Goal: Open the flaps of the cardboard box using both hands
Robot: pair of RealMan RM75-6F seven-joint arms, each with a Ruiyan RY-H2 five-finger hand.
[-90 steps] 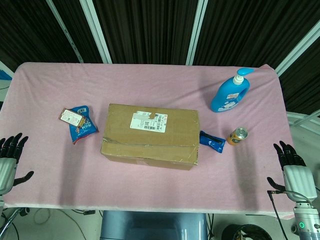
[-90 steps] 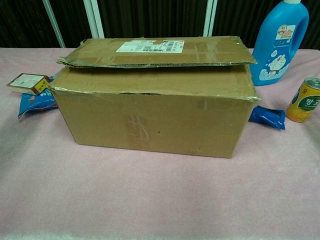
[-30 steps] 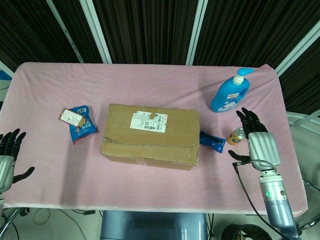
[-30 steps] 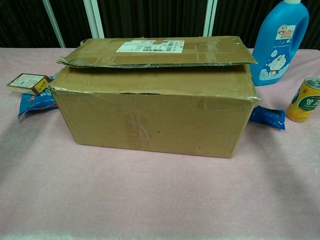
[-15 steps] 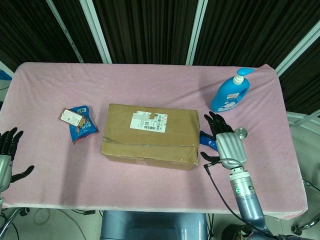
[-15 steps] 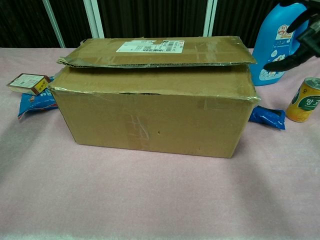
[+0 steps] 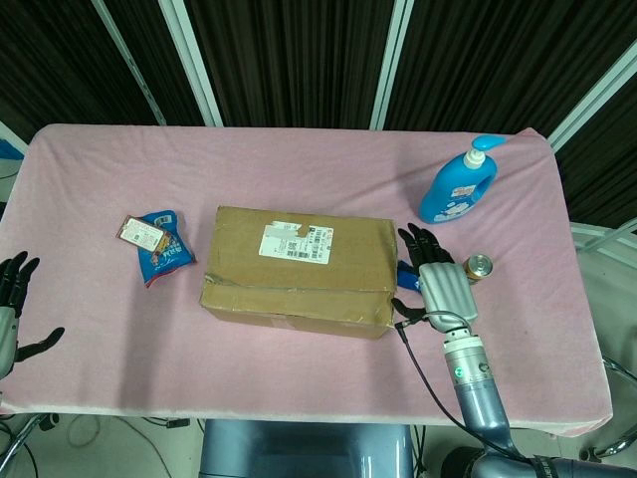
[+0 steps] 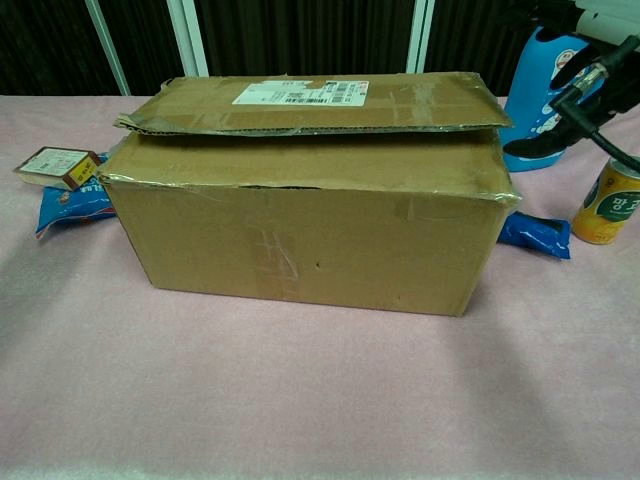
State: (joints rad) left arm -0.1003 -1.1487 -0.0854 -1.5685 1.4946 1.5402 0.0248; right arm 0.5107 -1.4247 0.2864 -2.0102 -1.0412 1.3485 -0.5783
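While draped in pink cloth, desk (image 7: 299,179) carries brown cardboard box (image 7: 299,269) at centre, flaps down. Blue pump bottle (image 7: 458,184) far right. Right robot hand (image 7: 438,279) spread just beside box's right end; left robot hand (image 7: 12,299) spread, well apart.

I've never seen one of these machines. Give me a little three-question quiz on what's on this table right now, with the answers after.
1. True or false: the cardboard box already has its flaps folded wide open.
2. Which hand is beside the box's end: A) left hand B) right hand?
3. What colour is the pump bottle?

Key: 1. False; the flaps lie down, though the rear one sits slightly raised in the chest view. 2. B; its fingers are spread and hold nothing, while the left hand is at the table's edge. 3. Blue.
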